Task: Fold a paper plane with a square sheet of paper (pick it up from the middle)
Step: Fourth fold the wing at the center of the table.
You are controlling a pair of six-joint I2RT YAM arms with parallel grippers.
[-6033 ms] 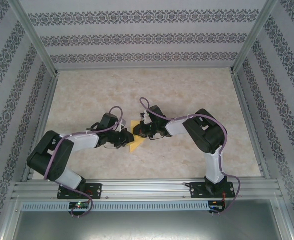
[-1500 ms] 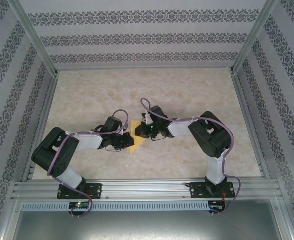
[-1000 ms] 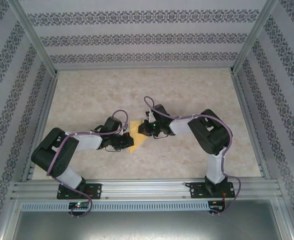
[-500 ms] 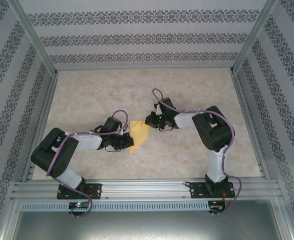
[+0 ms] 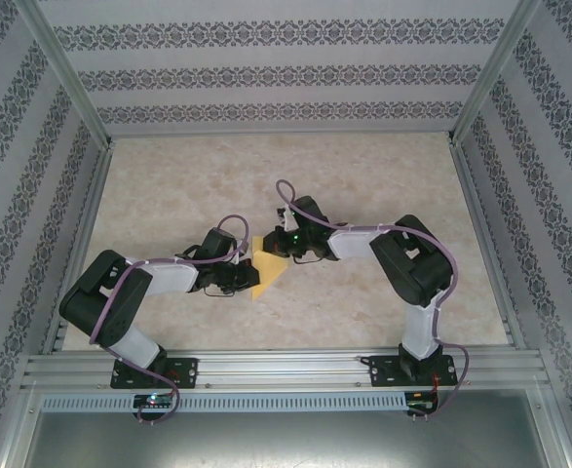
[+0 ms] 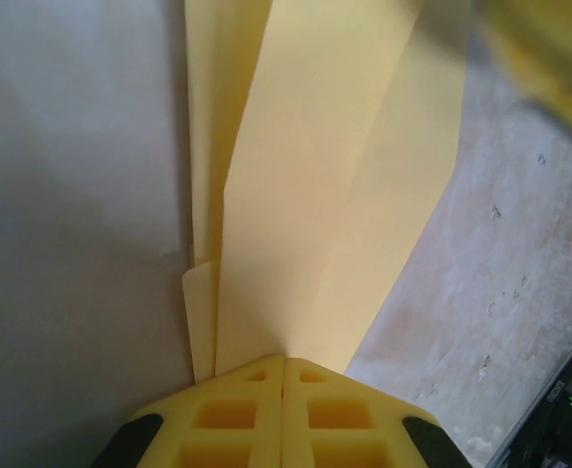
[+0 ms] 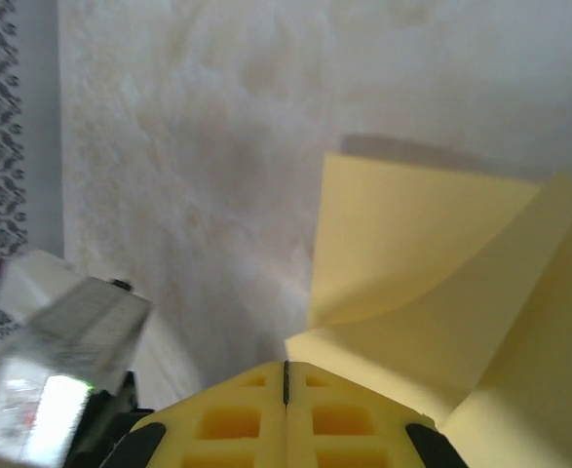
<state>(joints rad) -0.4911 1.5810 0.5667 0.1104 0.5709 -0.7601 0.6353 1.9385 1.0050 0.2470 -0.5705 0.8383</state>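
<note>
Carrying surface: table [image 5: 169,185] holds the part-folded square sheet of paper [image 5: 270,265] at its middle.
Right arm: back at the sheet after swinging clear a moment ago, so creasing looks set to resume.
Left tool [image 5: 250,276]: closed tight, pinching the sheet's left edge.
Right tool [image 5: 284,246]: closed, empty, tips at the far edge.
Wrist views: stacked layers and a curled flap, lost from above.

The beige marbled bench [image 5: 363,185] is enclosed on three sides by grey patterned walls [image 5: 286,73], with an aluminium rail [image 5: 286,369] along its near edge.
</note>
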